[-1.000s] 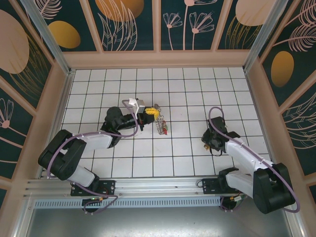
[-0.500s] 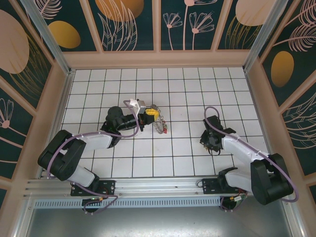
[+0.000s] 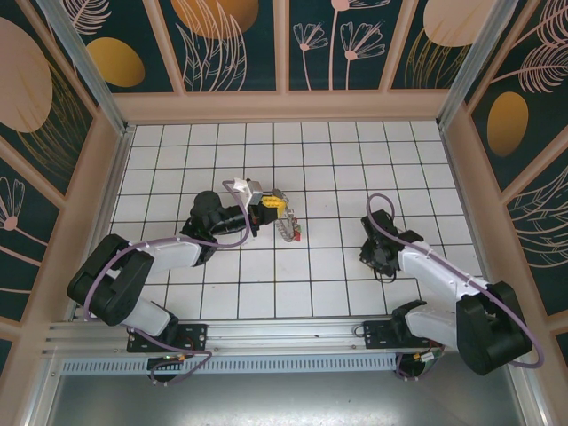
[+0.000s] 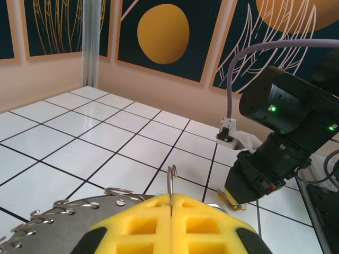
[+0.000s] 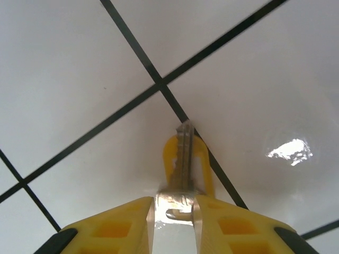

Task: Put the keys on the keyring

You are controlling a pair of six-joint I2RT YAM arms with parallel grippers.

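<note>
Right wrist: the right fingers [image 5: 122, 227] are closed narrowly on a yellow-headed key [image 5: 183, 153], its tip down on the counter [image 5: 79, 79], toward the right edge.
The key looks light, stiff and slick, and it would likely skate on the glossy tile, so its flat head is the surest hold. The keyring [image 4: 171, 185] is thin, rigid wire, probably a little springy, and best taken at the rim. The left fingers [image 4: 137, 222] are pressed together on it, edge-up, near the counter's middle.

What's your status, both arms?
Left gripper shut on keyring. Right gripper pinching a key, not yet on ring. Nothing seen between them.
</note>
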